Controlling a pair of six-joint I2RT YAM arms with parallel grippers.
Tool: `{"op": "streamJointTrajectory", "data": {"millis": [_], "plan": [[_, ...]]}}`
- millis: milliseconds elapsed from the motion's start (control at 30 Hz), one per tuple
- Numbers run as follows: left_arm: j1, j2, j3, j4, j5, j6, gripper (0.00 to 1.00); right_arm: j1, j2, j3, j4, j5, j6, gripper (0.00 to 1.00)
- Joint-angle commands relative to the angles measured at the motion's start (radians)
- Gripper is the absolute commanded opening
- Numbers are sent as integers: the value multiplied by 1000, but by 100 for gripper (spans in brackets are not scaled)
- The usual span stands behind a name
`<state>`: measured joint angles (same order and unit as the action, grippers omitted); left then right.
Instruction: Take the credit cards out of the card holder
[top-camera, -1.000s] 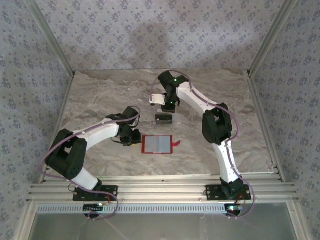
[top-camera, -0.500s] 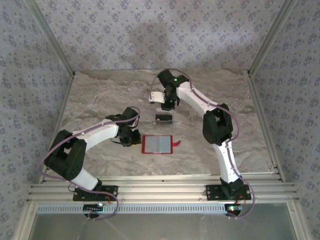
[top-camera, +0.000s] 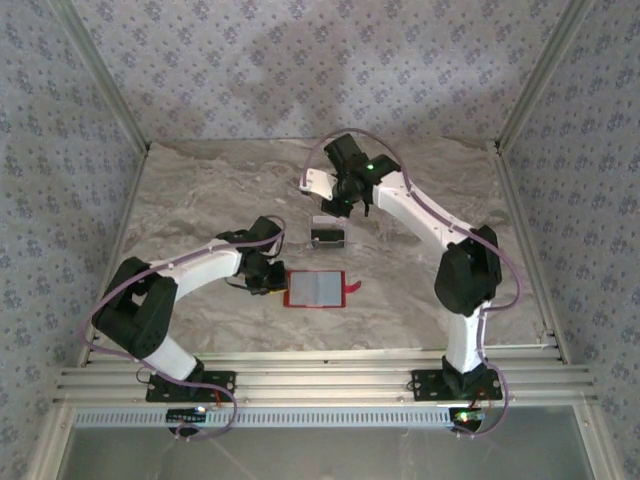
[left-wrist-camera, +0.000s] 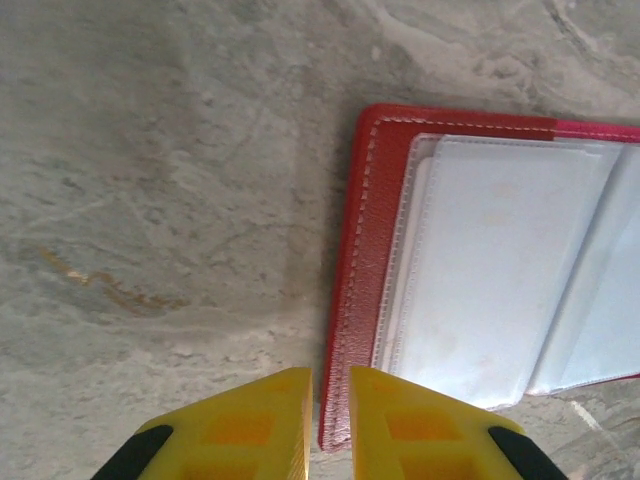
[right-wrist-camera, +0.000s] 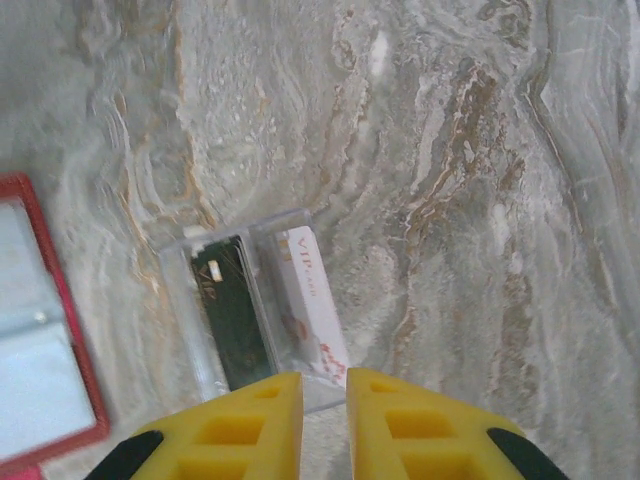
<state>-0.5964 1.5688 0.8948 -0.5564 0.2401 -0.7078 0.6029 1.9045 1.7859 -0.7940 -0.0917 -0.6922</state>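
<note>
1. The right pincer (top-camera: 333, 208) is pulling up and away from the cards (top-camera: 327, 236). A second ago it was standing low and closed just over them. The elbow of the right arm is now swinging toward the right edge of the surface (top-camera: 200, 200).
2. The cards are lying free near the middle of the surface, on the far side of the wallet (top-camera: 315, 288). They are resting on a clear plastic piece (right-wrist-camera: 185, 300), one dark face beside one white face. I am judging that a card is just being left there, so this part of the task is going forward.
3. The wallet is lying open and flat, a little nearer to the near edge. In the left wrist view its pockets (left-wrist-camera: 480, 280) are looking pale, with no dark card showing in them.
4. The right pincer is standing slightly open, with a narrow slit between the jaws, and it is holding nothing.
5. The left pincer (left-wrist-camera: 330, 400) is staying at the left edge of the wallet, at its corner. Its jaws are almost together, and I cannot tell whether it is pinching the red edge or only pressing on it.
</note>
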Motion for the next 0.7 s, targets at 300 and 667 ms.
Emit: {"op": "streamJointTrajectory", "data": {"millis": [300, 667], "plan": [[-41, 59, 15, 34, 40, -20, 17, 33, -216, -305, 188, -38, 547, 27], [-44, 27, 24, 20, 13, -32, 16, 46, -294, -415, 232, -50, 842, 28]]}}
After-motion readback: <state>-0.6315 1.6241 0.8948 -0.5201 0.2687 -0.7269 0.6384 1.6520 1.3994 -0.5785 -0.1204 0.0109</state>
